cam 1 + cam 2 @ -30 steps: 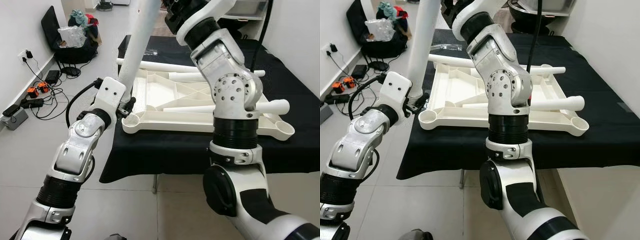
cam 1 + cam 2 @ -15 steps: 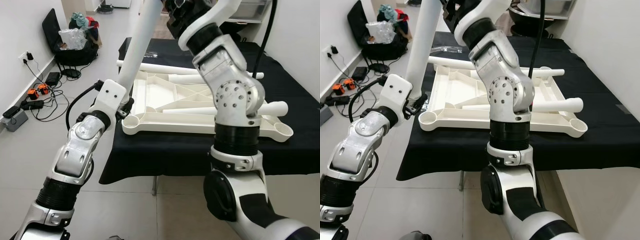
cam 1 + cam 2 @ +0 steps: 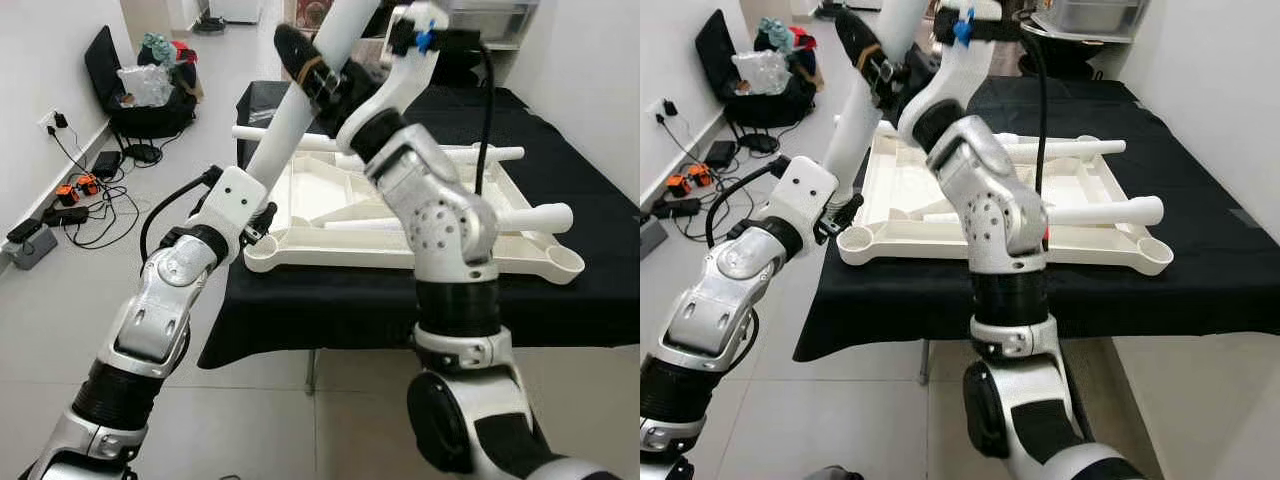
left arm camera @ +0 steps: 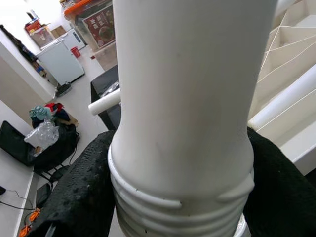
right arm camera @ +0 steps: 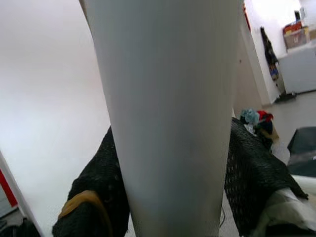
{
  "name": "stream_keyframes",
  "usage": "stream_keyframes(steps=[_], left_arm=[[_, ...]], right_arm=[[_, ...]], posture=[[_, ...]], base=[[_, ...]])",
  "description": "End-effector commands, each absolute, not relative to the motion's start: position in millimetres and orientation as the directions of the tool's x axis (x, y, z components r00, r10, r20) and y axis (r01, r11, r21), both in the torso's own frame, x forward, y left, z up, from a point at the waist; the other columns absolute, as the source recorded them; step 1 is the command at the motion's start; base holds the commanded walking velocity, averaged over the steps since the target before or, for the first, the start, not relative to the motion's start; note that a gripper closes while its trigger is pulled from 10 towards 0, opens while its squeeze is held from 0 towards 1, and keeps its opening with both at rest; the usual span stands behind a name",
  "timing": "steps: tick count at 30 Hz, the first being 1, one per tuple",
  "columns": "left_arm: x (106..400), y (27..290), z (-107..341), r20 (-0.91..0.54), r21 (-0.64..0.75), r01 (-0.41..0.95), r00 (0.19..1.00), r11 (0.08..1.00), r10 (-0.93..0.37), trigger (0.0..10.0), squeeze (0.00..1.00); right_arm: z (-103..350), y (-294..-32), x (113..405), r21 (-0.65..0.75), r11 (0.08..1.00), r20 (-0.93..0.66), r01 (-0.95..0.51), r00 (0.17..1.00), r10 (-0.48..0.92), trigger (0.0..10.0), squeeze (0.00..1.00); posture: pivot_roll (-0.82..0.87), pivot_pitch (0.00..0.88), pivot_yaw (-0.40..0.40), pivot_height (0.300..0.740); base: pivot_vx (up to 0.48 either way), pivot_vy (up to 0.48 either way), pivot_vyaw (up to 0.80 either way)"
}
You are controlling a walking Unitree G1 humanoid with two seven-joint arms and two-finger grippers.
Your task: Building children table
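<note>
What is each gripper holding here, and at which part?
Both hold one long white plastic table leg: the left gripper at its threaded lower end, the right gripper higher up the shaft.

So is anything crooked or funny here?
Yes: the white table leg both grippers hold leans steeply instead of standing straight over the corner socket of the upside-down tabletop. Three more legs lie loose across it.

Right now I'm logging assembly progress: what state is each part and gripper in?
Table leg: tilted, held by both grippers, threaded end low at a corner socket.
Left gripper: shut near leg's threaded end.
Right gripper: shut higher up.
Tabletop: upside down on black cloth.
Spare legs: lying loose on it.
</note>
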State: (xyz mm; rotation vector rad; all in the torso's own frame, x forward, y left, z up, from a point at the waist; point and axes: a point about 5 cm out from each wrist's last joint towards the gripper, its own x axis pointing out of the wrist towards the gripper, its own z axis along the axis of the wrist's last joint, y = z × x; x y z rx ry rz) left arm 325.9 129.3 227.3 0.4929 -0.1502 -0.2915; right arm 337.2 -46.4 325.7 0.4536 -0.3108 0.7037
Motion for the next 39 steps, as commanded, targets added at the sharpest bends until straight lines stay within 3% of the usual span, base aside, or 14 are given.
stream_keyframes(steps=[1,30,31,33,34,39], left_arm=[[325.2,123.2,234.7,0.105,0.491,0.243,0.937,0.837,-0.333,10.0,0.00],[319.1,107.0,226.1,0.082,0.485,0.305,0.917,0.820,-0.390,10.0,0.00],[318.7,106.4,225.7,0.081,0.487,0.307,0.916,0.818,-0.392,10.0,0.00],[318.7,106.4,225.7,0.081,0.487,0.307,0.916,0.818,-0.392,10.0,0.00],[318.4,106.0,225.3,0.080,0.487,0.309,0.916,0.817,-0.394,10.0,0.00],[318.0,105.8,225.1,0.081,0.487,0.309,0.915,0.817,-0.394,10.0,0.00]], right_arm=[[328.2,-45.8,335.2,0.277,0.684,0.435,-0.675,0.723,0.538,10.0,0.00],[318.1,-19.6,325.1,0.298,0.664,0.432,-0.685,0.718,0.546,10.0,0.00],[317.5,-18.8,324.9,0.297,0.664,0.429,-0.687,0.717,0.550,8.7,0.00],[317.5,-18.8,324.9,0.297,0.664,0.429,-0.687,0.717,0.550,8.7,0.00],[317.2,-18.5,324.6,0.296,0.662,0.428,-0.689,0.715,0.552,0.0,0.00],[316.4,-18.8,324.3,0.292,0.668,0.426,-0.685,0.718,0.550,0.0,0.00]], posture=[[-0.02,0.011,-0.042,0.740],[-0.02,0.019,-0.035,0.740],[-0.02,0.018,-0.035,0.740],[-0.02,0.018,-0.035,0.740],[-0.02,0.018,-0.035,0.740],[-0.02,0.019,-0.035,0.740]], base=[[0.000,0.000,0.00],[0.000,0.000,0.00],[0.000,0.000,0.00],[0.000,0.000,0.00],[0.000,0.000,0.00],[0.000,0.000,0.00]])
